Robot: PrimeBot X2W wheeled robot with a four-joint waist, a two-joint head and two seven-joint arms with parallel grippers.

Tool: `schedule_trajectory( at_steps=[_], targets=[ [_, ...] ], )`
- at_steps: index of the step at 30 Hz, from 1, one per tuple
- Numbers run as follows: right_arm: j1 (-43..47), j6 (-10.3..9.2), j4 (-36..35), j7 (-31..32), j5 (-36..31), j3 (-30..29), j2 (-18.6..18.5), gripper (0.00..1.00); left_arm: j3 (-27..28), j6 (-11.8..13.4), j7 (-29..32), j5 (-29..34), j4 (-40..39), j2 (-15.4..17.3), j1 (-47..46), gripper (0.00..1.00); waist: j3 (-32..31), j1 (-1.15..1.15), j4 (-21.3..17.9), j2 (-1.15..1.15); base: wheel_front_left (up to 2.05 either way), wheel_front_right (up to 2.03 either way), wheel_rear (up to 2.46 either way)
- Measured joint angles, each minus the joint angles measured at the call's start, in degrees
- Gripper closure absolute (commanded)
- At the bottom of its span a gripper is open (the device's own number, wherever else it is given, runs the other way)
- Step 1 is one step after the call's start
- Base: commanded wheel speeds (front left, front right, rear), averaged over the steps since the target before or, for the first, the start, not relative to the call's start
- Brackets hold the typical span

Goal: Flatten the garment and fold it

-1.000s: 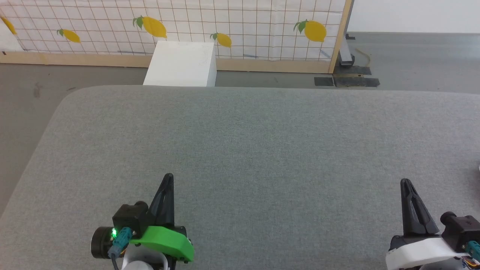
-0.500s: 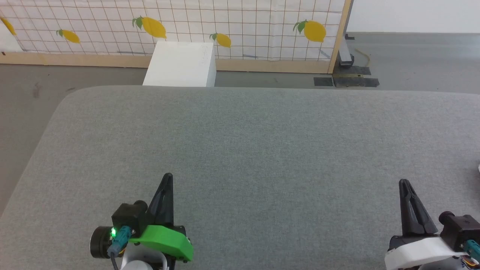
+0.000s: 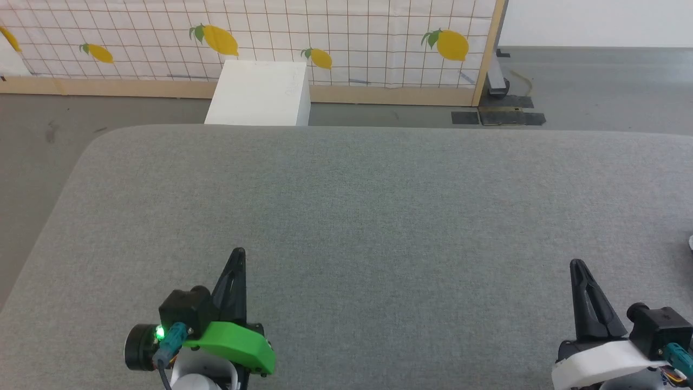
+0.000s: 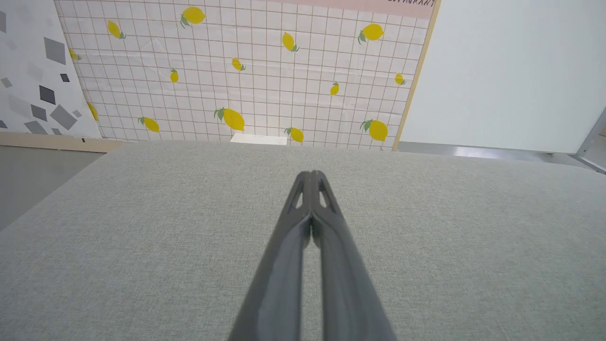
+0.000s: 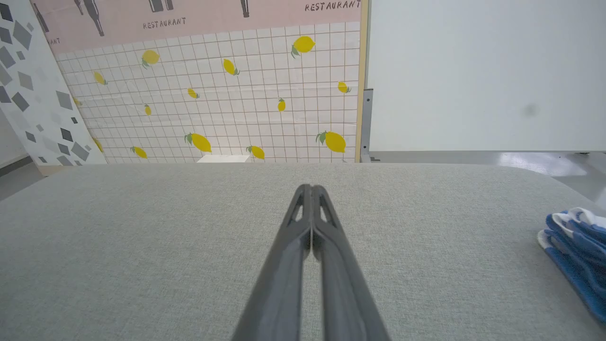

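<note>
The blue garment [image 5: 575, 251] with white edging lies bunched at the right edge of the right wrist view, on the grey fabric table [image 3: 352, 206]. A small pale bit [image 3: 691, 241] at the head view's right edge may belong to it. My left gripper [image 3: 237, 254] hovers well above the near left of the table, shut and holding nothing, as the left wrist view confirms [image 4: 311, 176]. My right gripper [image 3: 575, 265] sits at the near right, also shut and empty [image 5: 307, 189], with the garment off to its right.
A white box [image 3: 260, 93] stands on the floor beyond the table's far edge. Behind it runs a lemon-print tiled panel [image 3: 325, 38] with a wooden frame. Grey floor [image 3: 38, 135] surrounds the table's rounded left corner.
The whole head view has drifted slightly, so the camera moved. Both grippers sit a little further left in it; neither changed its closure.
</note>
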Motion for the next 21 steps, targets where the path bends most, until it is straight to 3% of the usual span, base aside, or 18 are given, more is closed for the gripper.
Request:
schedule_trajectory(
  at_steps=[21],
  targets=[
    [-0.6,0.00,-0.7,2.4,-1.1,1.1,0.0,1.00,1.3,0.1,2.4,1.7,-1.7,0.0,0.0,1.00,0.0,0.00,-0.3,0.00,0.00,0.00,0.00]
  ],
)
